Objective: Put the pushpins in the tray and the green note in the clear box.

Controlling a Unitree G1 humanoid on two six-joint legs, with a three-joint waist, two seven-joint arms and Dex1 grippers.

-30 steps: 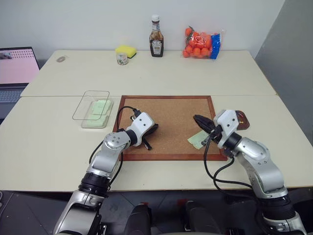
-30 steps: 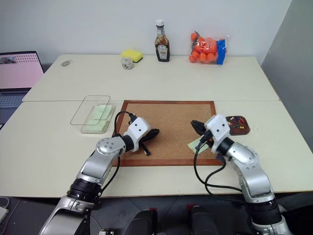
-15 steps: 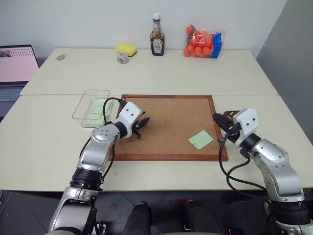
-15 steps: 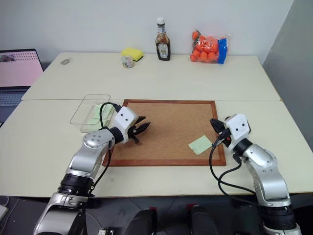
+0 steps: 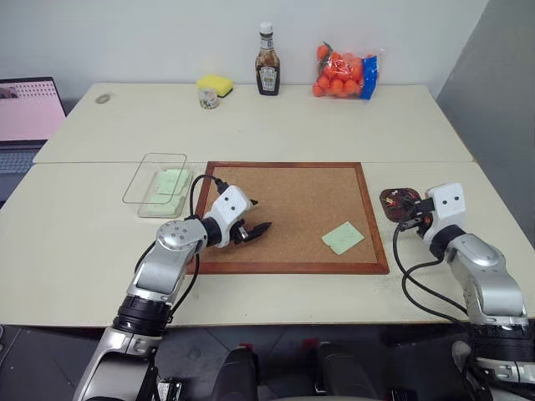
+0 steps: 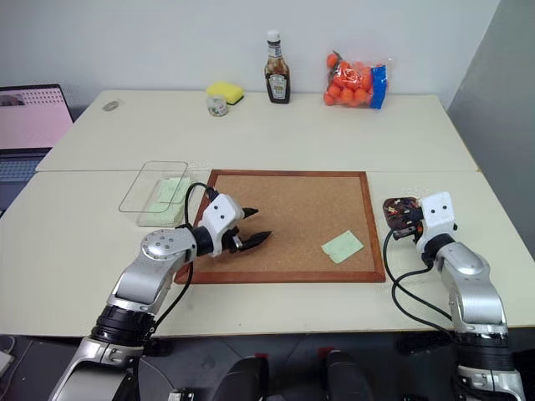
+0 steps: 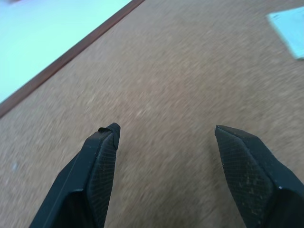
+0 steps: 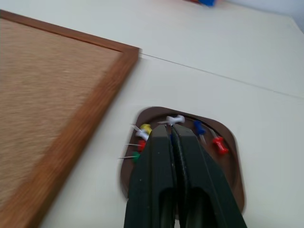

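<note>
My right gripper (image 8: 172, 135) hung closed over the tray (image 8: 228, 137) of pushpins (image 8: 218, 142) just right of the corkboard (image 5: 292, 213), my left gripper (image 6: 255, 225) stood open and empty over its left part, the green note (image 5: 343, 237) lay near its right edge, and the clear box (image 5: 159, 182) sat just left.

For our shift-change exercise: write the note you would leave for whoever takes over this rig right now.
Left tool: open, empty, over the corkboard.
Right tool: shut, over the tray; whether it holds a pin cannot be told.
Pushpins: several lie in the tray, right of the corkboard.
Green note: one lies loose on the corkboard. The clear box, left of the board, holds green paper.
Left: put that note in the box.
</note>
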